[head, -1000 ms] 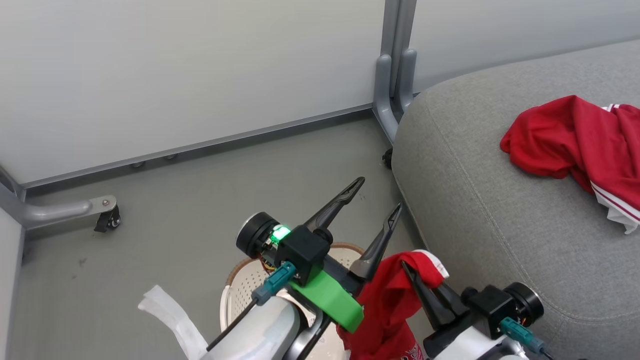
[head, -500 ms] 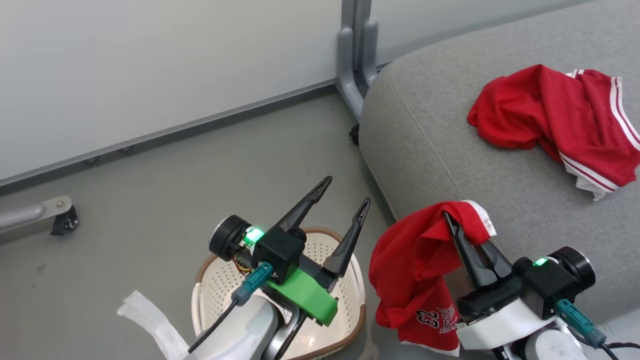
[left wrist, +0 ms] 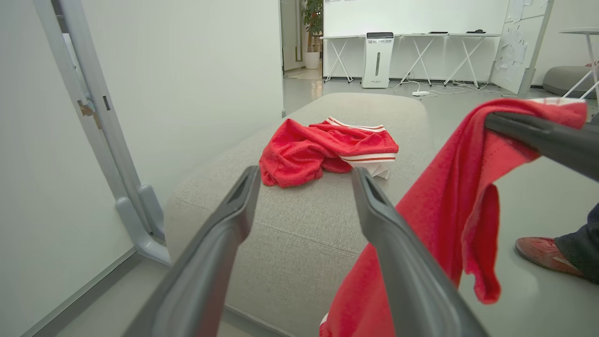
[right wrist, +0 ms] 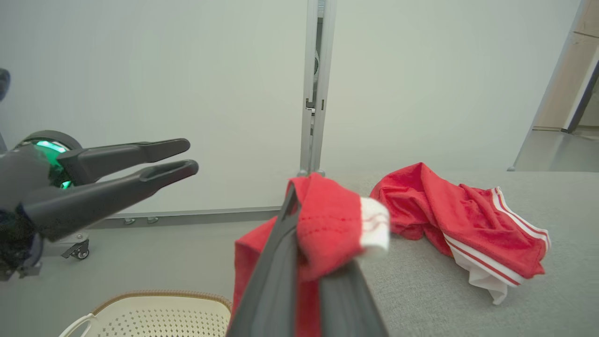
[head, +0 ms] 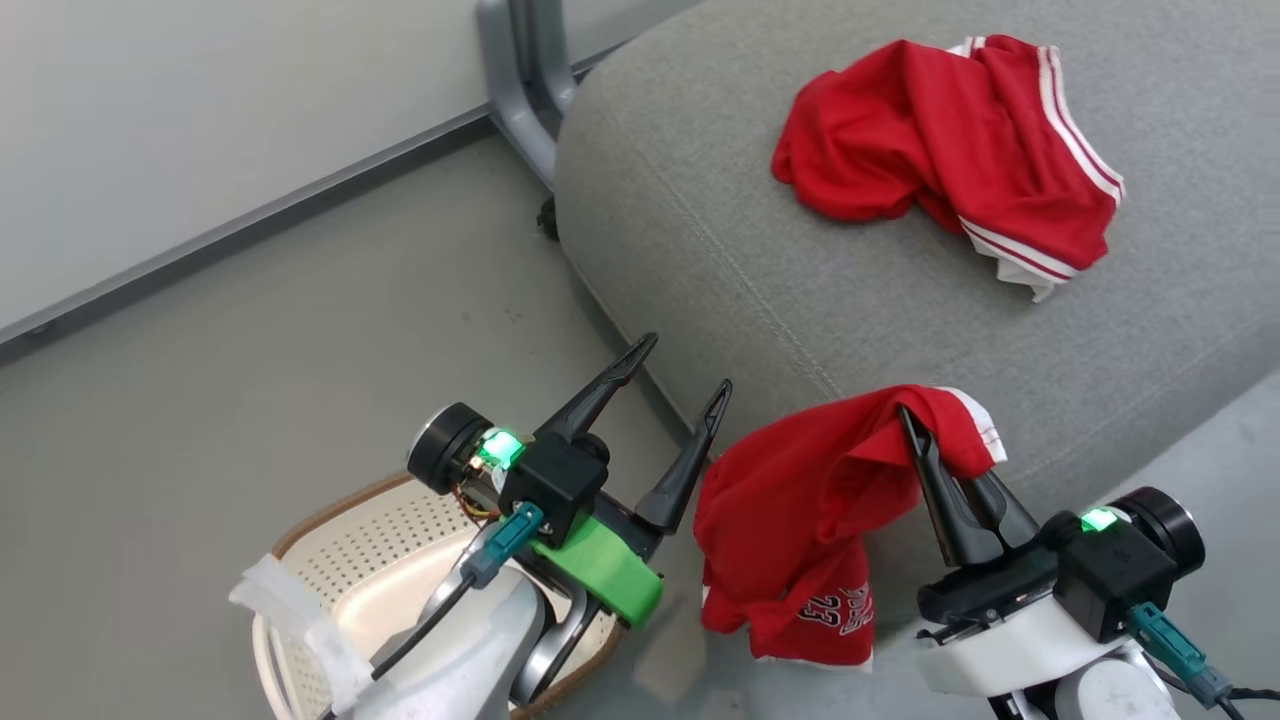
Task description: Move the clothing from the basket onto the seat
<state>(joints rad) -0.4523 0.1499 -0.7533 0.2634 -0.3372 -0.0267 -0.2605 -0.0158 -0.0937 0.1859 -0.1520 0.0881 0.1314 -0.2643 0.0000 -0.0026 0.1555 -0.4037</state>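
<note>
My right gripper point(head: 915, 420) is shut on a red garment point(head: 800, 520) with white trim and a "23" print. The garment hangs beside the grey seat's point(head: 760, 300) front corner, above the floor. The same garment point(right wrist: 323, 220) drapes over the right fingers in the right wrist view, and it shows as red hanging cloth point(left wrist: 435, 224) in the left wrist view. A second red garment point(head: 940, 160) with white stripes lies crumpled on the seat. My left gripper point(head: 680, 370) stands open and empty above the cream basket point(head: 340, 530), whose inside is partly hidden by my left arm.
A grey metal post foot point(head: 520, 90) stands on the floor at the seat's far corner, along a pale wall. White tape point(head: 290, 620) hangs from my left arm. A person's red shoe point(left wrist: 543, 252) rests on the floor beyond the seat.
The camera has swung right, bringing the seat toward the middle. My right gripper has carried the hanging red garment up and away from the basket to the seat's corner. The left gripper stays open.
</note>
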